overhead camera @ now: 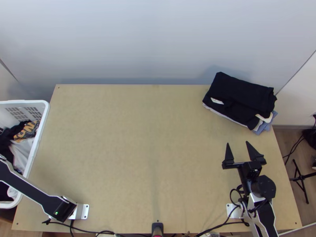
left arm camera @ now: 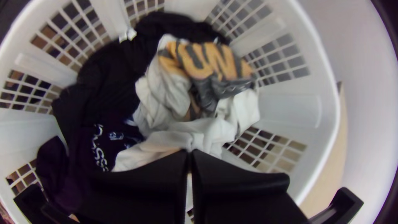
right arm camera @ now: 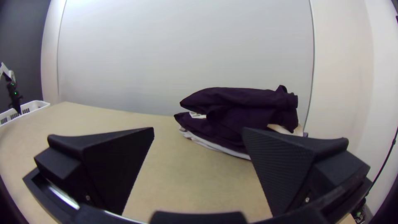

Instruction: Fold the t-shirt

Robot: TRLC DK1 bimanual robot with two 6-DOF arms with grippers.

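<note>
Behind your light wooden table [overhead camera: 138,150] there stands a smooth pale wall [overhead camera: 158,43]. At the left side of the table you have a white plastic basket [overhead camera: 44,122] with grid openings, and your left arm [overhead camera: 29,191] crosses over its near part.

In the left wrist view, your left gripper [left arm camera: 189,151] is inside the outline of this basket, with its two fingers pressed together. A white cloth [left arm camera: 174,139] lies bunched just at their tips; if some of it is caught between them, I cannot tell you. Beside it you see a grey cloth with orange lettering [left arm camera: 203,62], crumpled, and also a bunched black cloth [left arm camera: 112,72] and a dark cloth with light print [left arm camera: 83,145]. Which of these pieces is the t-shirt, I cannot say with certainty, but the white one is the nearest to the fingertips.

Your right gripper [overhead camera: 237,143] is above the right part of the table, its fingers spread widely, pointing towards the far right corner. At that corner lies a stack of clothes: on top a black garment [overhead camera: 245,94], folded, and below it a white layer [overhead camera: 226,115] and a blue cloth [overhead camera: 266,127], whose edges come out.
</note>
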